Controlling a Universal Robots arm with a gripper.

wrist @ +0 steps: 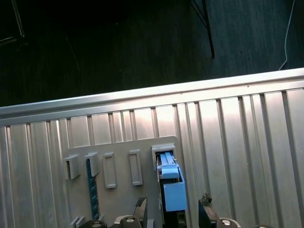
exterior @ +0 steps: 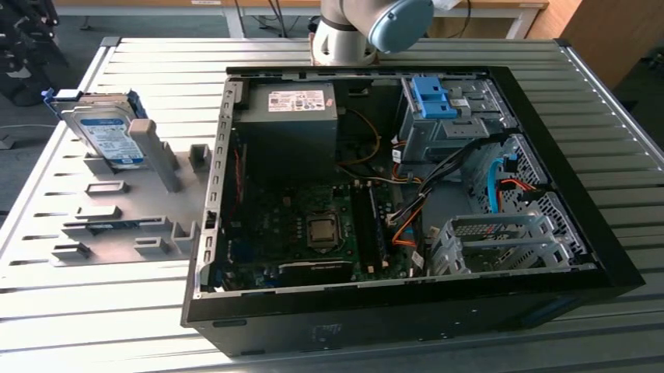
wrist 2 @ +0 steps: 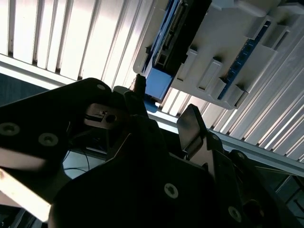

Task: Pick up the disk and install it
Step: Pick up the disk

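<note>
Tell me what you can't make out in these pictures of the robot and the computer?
Exterior view: the top edge cuts off the arm, so the height of the open gripper over the disk is unclear.
Exterior view: the grey holder hides the disk's lower edge.
First wrist view: the disk shows edge-on, its label unseen.
Exterior view: cables cross the drive bays in the computer case, hiding parts of them.
</note>
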